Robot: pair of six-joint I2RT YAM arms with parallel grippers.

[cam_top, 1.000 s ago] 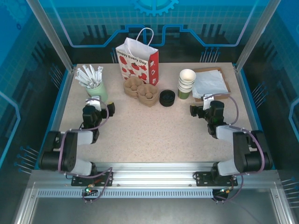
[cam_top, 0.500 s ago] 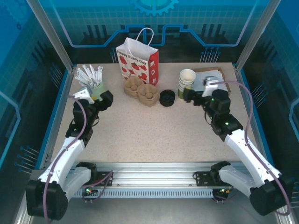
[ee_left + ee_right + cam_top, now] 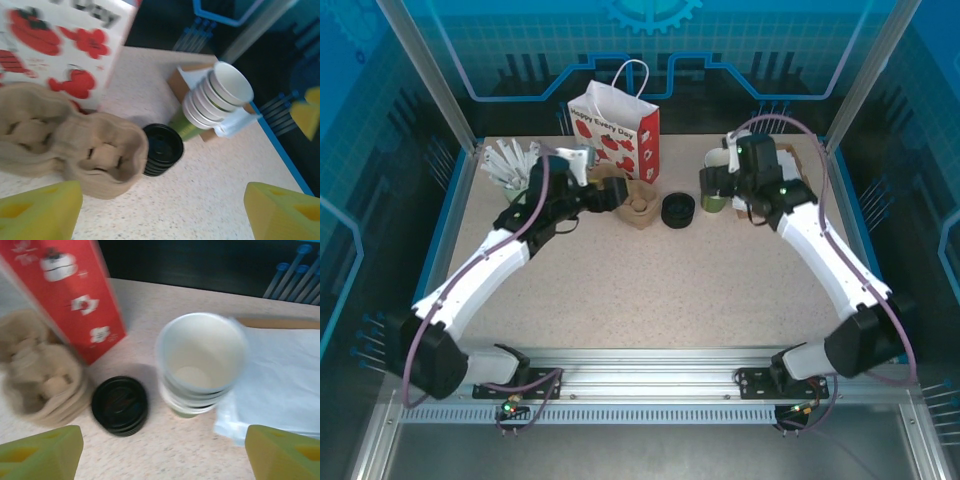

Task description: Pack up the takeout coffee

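Whereas a second ago both arms sat folded back near their bases, they now stretch to the far side of the table (image 3: pixel 650 285). The left gripper (image 3: pixel 160 214) has swung inward over the brown pulp cup carrier (image 3: pixel 640 208), its yellow fingers (image 3: pixel 37 211) spread wide with nothing between them. The right gripper (image 3: pixel 161 455) has moved up to the stack of green cups (image 3: pixel 200 365); its jaws also stand wide apart and hold nothing.

The things themselves lie as before. The red-and-white paper bag (image 3: pixel 615 125) stands just behind the carrier, the black stack of lids (image 3: pixel 678 209) sits between the carrier and the cups, and white paper (image 3: pixel 280 375) lies beside the cups. Where the takeout coffee stands I cannot tell: cups and lids are apart in their own stacks.
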